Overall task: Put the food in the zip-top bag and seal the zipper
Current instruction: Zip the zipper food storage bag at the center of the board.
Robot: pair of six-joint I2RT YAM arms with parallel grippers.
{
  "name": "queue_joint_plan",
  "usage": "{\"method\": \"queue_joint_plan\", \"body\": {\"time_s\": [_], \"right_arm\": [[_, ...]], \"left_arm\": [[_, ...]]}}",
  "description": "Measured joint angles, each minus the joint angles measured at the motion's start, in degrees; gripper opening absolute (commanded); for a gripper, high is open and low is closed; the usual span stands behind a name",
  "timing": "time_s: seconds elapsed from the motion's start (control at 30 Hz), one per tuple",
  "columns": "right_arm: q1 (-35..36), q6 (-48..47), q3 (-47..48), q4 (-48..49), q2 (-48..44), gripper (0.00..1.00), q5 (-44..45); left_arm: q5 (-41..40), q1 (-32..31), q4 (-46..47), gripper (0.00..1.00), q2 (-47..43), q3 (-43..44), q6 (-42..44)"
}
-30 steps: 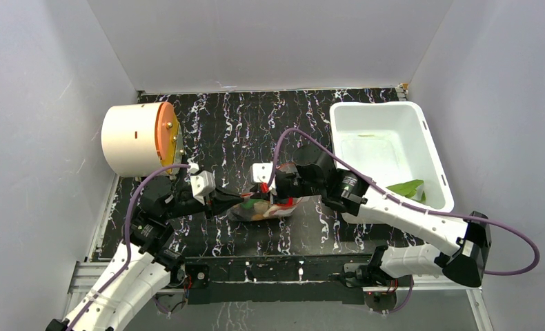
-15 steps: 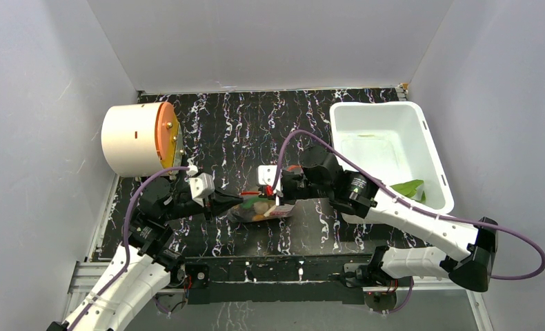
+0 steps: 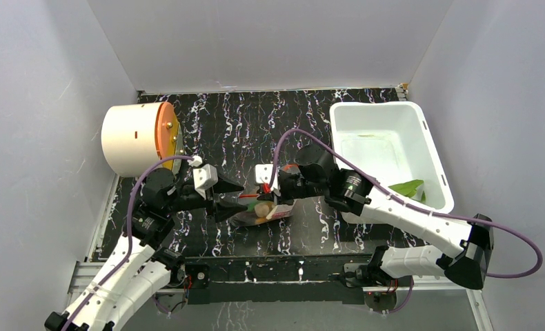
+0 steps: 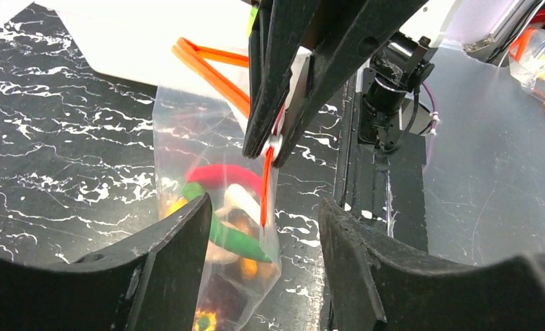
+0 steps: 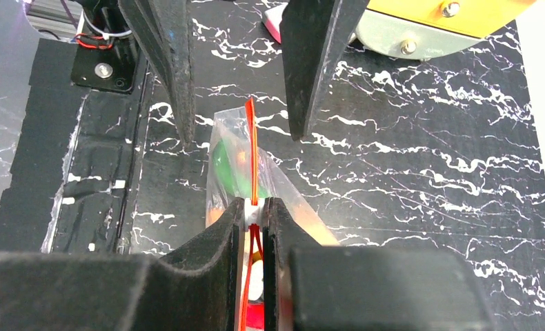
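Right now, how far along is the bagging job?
Done: the food lies inside the zip-top bag. In hand: the right gripper pinches the zipper, while the left gripper stands open, facing the bag. Left: the zipper gapes beyond the pinch, so sealing remains.

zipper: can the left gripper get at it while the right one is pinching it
Probably yes. The left gripper is open, and the free end of the zipper sits in the gap between its jaws. The right gripper is shut on it farther along, leaving that stretch clear.
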Motion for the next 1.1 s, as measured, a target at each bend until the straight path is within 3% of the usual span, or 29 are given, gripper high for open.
{"method": "queue_joint_plan", "body": {"time_s": [0.07, 0.13, 0.23, 0.3, 0.33, 1.1], "right_arm": [[0.0, 0.5, 0.0, 0.8, 0.7, 0.0, -1.1], [0.0, 1.1, 0.2, 1.5, 1.8, 0.0, -1.9], [0.0, 1.8, 0.3, 2.7, 2.4, 0.0, -2.5], [0.0, 1.9, 0.3, 2.8, 2.4, 0.0, -2.6], [0.0, 1.9, 0.3, 2.8, 2.4, 0.0, -2.6], [0.3, -0.6, 0.3, -0.9, -1.5, 0.0, 4.0]], "left_arm": [[0.5, 0.0, 0.5, 0.44, 0.4, 0.0, -0.3], [1.3, 0.0, 1.6, 0.4, 1.4, 0.0, -0.6], [2.3, 0.0, 2.5, 0.24, 3.3, 0.0, -0.8], [2.4, 0.0, 3.2, 0.02, 3.5, 0.0, -1.0], [2.4, 0.0, 3.4, 0.0, 3.5, 0.0, -0.9], [-3.0, 0.0, -10.3, 0.0, -0.3, 6.6, 10.3]]}}
